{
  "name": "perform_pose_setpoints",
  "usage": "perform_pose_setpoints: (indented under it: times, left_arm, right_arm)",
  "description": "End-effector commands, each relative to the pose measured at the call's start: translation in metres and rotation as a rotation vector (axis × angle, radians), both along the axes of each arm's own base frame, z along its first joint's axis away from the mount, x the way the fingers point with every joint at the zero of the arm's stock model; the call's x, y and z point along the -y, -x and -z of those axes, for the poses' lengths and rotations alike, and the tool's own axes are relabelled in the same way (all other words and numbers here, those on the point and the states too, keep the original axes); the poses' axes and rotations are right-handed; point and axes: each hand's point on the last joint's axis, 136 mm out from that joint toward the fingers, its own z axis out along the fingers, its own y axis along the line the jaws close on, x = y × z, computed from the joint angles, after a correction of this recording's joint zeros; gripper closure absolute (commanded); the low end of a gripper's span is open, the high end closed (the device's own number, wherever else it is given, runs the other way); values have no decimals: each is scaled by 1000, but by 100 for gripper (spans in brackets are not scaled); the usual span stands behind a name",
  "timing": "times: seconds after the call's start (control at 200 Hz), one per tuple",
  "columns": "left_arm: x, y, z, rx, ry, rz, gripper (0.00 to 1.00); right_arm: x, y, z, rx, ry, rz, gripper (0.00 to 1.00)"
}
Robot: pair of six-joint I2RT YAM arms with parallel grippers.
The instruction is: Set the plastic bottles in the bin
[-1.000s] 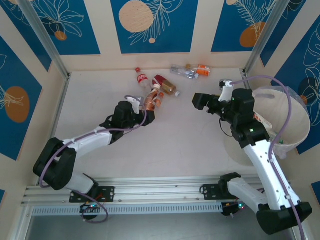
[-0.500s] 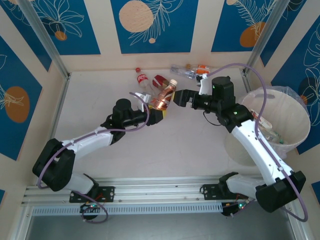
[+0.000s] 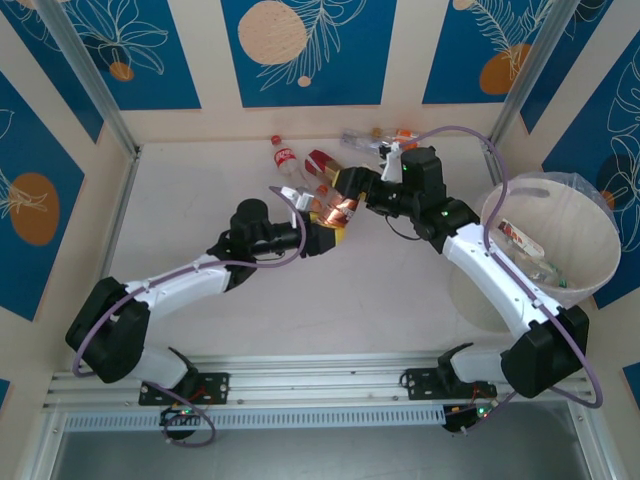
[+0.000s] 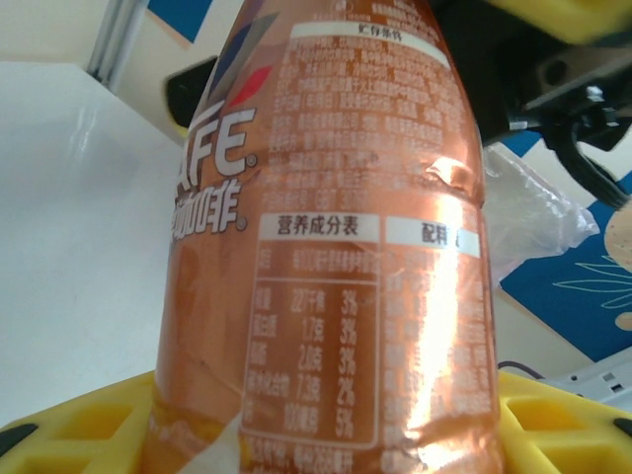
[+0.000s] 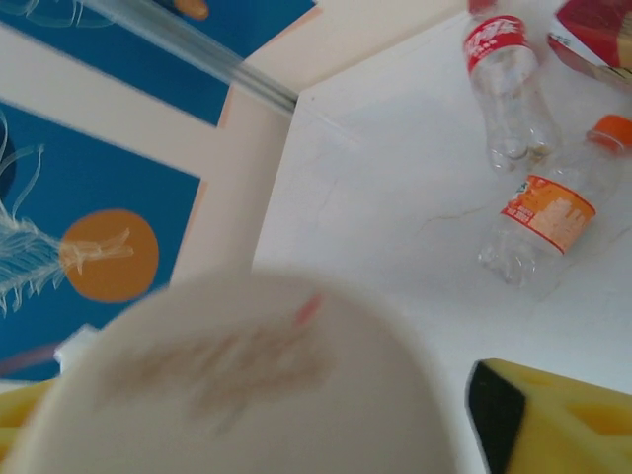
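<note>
My left pincer (image 3: pixel 325 228) is clenched on a copper bottle (image 4: pixel 336 247) and holds it off the counter (image 3: pixel 180 220), above the middle toward the far edge. Its blocky yellow fingers (image 4: pixel 79 425) press the bottle's lower sides. The bottle is round, and its glossy metallic film label carries white print and a small table, with one sharp dent creasing the shine. My right pincer (image 3: pixel 347 190) sits at the bottle's top end. In the right wrist view a blurred round white cap (image 5: pixel 247 385) lies between the pincer's yellow fingers (image 5: pixel 563 415), and I cannot tell whether they have closed on it. On the matte white counter near the far edge lie a clear ridged bottle with a red label (image 5: pixel 499 59) and a clear one with an orange label (image 5: pixel 553 212) and orange cap. The bin (image 3: pixel 590 250), a round, smooth, pale tub lined with a crinkled clear bag, stands at the right edge with a few bottles inside (image 3: pixel 525 240).
</note>
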Motion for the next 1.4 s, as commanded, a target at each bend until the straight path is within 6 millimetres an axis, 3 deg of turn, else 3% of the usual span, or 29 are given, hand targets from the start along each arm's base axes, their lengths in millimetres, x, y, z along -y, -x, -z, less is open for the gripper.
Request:
perform_pose_setpoints:
  times: [0.0,0.255,0.335,0.405,0.455,0.495,0.7,1.125,1.28,1.395]
  left_arm:
    - [9,6,-21,59,44,48,58]
    - [10,4,-12,48,3,40,52]
    - [11,3,-7,42,-23,42,38]
    - [11,1,-1,33,-56,35,15]
    - [9,-2,2,32,-72,18,4]
    - [7,-4,4,35,-79,-1,0]
    - [-9,-20,14,55,-111,-149,0]
    - [-57,-68,61,-35,-257,-549,0]
    - [-79,-79,72,-66,-272,-692,0]
    - [-81,-80,71,-44,-269,-702,0]
  right_arm:
    - [5,-6,-15,57,-29,53,37]
    - [22,7,-16,117,41,82,75]
    - [27,10,-18,143,59,89,88]
    - [32,13,-21,165,75,96,95]
    - [38,15,-26,181,85,107,100]
    - [42,17,-28,196,97,114,100]
    - [74,27,-38,235,167,202,100]
    - [128,60,-71,338,386,303,100]
    - [146,82,-92,401,488,317,100]
    - [162,101,-107,450,529,356,100]
